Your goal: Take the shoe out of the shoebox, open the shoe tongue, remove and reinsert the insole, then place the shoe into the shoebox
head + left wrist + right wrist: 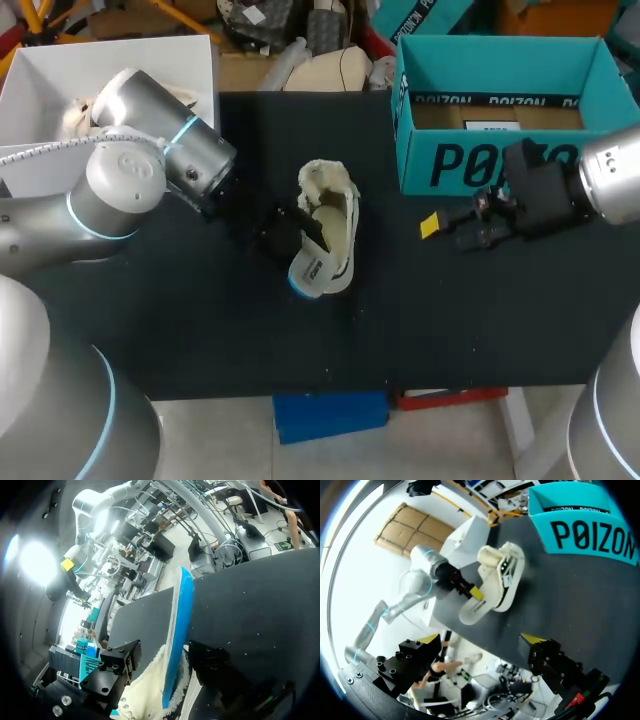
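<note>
A cream-white low shoe with a cream-white sole (pixel 335 235) stands upright near the middle of the black surface (pixel 200 320), outside the teal cardboard shoebox (pixel 500 165). Its opening faces up and its fleecy lining shows at the far end. The shoebox stands open at the far right of the surface, well apart from the shoe, with its printed long wall facing the near edge.

The left gripper (pixel 300 232) comes in from the left and sits at the shoe's near-left side. In the left wrist view the blue underside of the loose insole and cream lining (pixel 145 690) run up between its two black fingers (pixel 120 665). The jaws are part open around the insole, and their yellow tips are hidden there. From the right wrist view, one yellow tip of the left gripper (pixel 472 592) rests against the insole (pixel 500 575).

The right gripper (pixel 440 225) hangs over bare surface just in front of the shoebox, to the right of the shoe and not touching it. In its own wrist view its jaws (pixel 480 640) stand wide apart with nothing between them.

An open white cardboard box (pixel 60 70) sits at the far left corner, behind the left arm.
</note>
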Robot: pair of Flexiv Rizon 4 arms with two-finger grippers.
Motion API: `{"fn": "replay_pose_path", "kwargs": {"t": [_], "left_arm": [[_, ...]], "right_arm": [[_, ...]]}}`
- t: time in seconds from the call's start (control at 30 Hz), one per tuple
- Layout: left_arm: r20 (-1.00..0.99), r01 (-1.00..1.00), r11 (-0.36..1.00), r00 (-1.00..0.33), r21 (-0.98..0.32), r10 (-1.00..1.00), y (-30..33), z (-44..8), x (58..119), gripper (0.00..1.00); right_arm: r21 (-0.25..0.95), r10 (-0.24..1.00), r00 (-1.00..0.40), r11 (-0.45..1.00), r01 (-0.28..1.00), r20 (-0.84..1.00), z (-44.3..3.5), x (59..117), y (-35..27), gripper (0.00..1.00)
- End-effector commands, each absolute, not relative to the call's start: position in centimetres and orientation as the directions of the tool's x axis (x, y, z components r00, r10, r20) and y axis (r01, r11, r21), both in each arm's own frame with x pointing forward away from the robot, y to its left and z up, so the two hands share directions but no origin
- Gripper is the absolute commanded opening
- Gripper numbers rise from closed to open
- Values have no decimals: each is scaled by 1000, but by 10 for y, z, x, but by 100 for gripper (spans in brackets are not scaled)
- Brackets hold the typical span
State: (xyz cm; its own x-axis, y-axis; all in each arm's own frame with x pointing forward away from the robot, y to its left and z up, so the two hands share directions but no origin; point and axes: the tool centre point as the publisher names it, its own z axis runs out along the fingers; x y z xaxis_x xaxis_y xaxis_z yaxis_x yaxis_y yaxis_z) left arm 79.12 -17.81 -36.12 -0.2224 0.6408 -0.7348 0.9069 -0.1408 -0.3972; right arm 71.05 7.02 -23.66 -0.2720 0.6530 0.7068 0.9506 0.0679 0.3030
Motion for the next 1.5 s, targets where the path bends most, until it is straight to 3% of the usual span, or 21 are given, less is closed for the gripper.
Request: {"fn": "replay_pose_path", "kwargs": {"t": [0.03,0.4,0.43,0.47,0.5,0.87,1.5], "left_arm": [[-736,918,-119,-222,-379,639,-168,-349,774,50],[-737,922,-134,-197,-364,646,-159,-333,757,42],[-736,921,-136,-196,-365,647,-159,-333,757,36],[-735,917,-140,-201,-374,648,-160,-333,757,23],[-731,908,-143,-215,-393,648,-161,-334,757,0],[-720,898,-132,-240,-419,651,-169,-351,777,0],[-719,949,-23,-222,-314,659,-184,-377,833,0]], "right_arm": [[302,654,-271,69,951,706,-236,711,70,100],[302,654,-271,69,951,706,-236,711,70,100],[302,654,-271,69,951,706,-236,711,70,100],[302,654,-271,69,951,706,-236,711,70,100],[302,654,-271,69,951,706,-236,711,70,100],[302,654,-271,69,951,706,-236,711,70,100],[302,654,-271,69,951,706,-236,711,70,100]]}}
